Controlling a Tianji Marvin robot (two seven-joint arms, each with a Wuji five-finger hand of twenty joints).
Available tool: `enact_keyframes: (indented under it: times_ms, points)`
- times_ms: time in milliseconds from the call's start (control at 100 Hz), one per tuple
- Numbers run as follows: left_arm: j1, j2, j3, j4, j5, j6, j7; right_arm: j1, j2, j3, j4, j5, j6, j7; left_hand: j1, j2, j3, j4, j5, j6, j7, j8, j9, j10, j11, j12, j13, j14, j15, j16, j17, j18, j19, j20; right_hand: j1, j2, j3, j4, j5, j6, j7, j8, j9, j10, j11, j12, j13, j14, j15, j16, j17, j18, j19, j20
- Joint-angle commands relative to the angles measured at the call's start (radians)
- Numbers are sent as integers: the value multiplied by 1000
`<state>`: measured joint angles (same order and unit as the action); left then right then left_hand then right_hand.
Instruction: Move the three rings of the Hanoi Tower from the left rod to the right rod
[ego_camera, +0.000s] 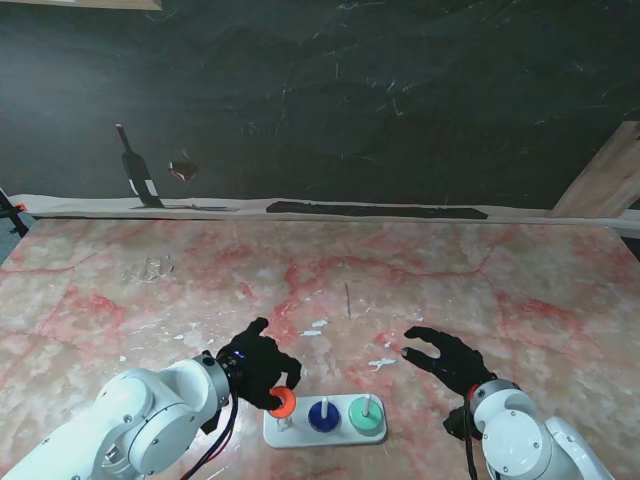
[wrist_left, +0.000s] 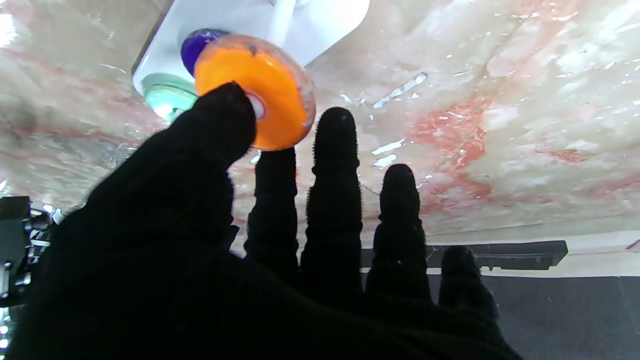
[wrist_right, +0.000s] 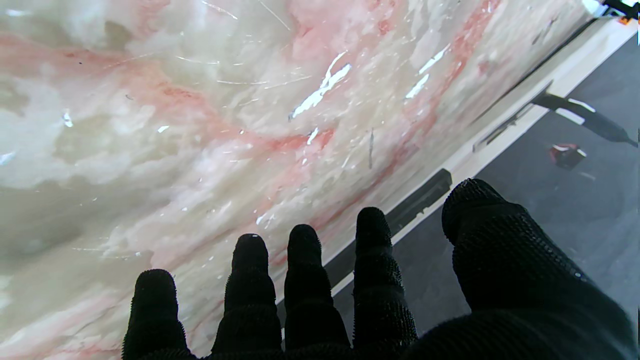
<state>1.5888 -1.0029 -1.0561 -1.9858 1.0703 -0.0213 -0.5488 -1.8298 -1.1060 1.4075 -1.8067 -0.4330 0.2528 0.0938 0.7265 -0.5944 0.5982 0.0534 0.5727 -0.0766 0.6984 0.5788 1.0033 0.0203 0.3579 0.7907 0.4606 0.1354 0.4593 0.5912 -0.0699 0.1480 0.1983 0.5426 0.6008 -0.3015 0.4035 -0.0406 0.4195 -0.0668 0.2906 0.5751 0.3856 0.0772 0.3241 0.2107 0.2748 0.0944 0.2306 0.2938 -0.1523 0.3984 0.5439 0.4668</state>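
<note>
Fingers of the left hand (ego_camera: 258, 368) pinch the orange ring (ego_camera: 282, 402) over the left rod at nine o'clock. Lower it straight down. The right hand (ego_camera: 447, 357) rests open, holding nothing.

Left hand (ego_camera: 258, 365) pinching (right hand (ego_camera: 447, 358) splayed)

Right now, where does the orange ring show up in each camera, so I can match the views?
Stand view: the orange ring sits at the left end of the white base, pinched by the left hand.
Left wrist view: the orange ring fills the centre, between thumb and index finger.
Right wrist view: not in it; marble table, dark backdrop and the open right hand.
Shared landmark: the white base.
</note>
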Motion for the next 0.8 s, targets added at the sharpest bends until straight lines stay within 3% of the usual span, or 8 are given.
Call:
enact_keyframes:
  times_ms: [0, 320, 420, 500, 530, 790]
  points:
    - [-1, 5, 0, 8, -6, 4, -8, -6, -3, -2, -3, 1, 2, 3, 38, 5, 37, 36, 7, -3, 30, 15, 22, -47, 20, 7, 22, 3, 15, 9, -7, 16, 5, 6, -10, 18, -26, 14, -35, 6, -10, -6, -35, 4, 1, -4, -23, 0, 7, 7, -12, 7, 27, -10]
    - [8, 4, -3, 8, -3, 3, 3, -7, -3, -2, -2, 4, 1, 2, 28, 16, 32, 37, -6, -7, 21, 11, 0, -40, 17, 5, 21, 5, 15, 9, -7, 17, 9, 3, -8, 20, -26, 14, -34, 8, -10, -6, -35, 4, 1, -4, -23, 1, 7, 7, -12, 7, 28, -11]
    - [10, 4, -3, 7, 1, 4, 3, -7, -3, -2, -2, 4, 0, 1, -12, 55, 13, 63, -31, -12, -20, 9, -82, -25, 59, -60, 6, 14, 4, 6, -9, 20, 9, -9, -9, 20, -27, 14, -35, 8, -10, -6, -36, 6, 1, -4, -23, 1, 7, 7, -12, 7, 28, -11]
    - [12, 4, -5, 5, 4, 5, -1, -7, -3, -2, -1, 5, 0, 1, -33, 97, -30, 113, -53, -20, -63, -3, -152, -9, 92, -235, -12, 23, -8, 3, -10, 23, -1, -12, -8, 20, -27, 14, -35, 9, -10, -7, -35, 5, 1, -4, -24, 1, 7, 7, -12, 7, 28, -12]
    - [12, 4, -5, 4, 6, 4, -2, -7, -3, -1, -1, 5, -1, 1, -34, 95, -33, 116, -60, -23, -75, -8, -171, 13, 81, -254, -18, 28, -11, 2, -11, 24, -4, -11, -9, 20, -27, 14, -36, 8, -10, -7, -35, 5, 1, -4, -23, 2, 8, 7, -12, 7, 28, -12]
    - [15, 5, -5, 7, 4, 12, -10, -6, -3, -2, -1, 4, -2, 3, -40, 91, -48, 115, -95, -20, -159, -39, -279, 53, -4, -327, -62, 46, -36, -6, -16, 25, -25, -5, -9, 21, -28, 14, -36, 9, -10, -7, -36, 5, 1, -4, -25, 1, 7, 7, -13, 9, 27, -13]
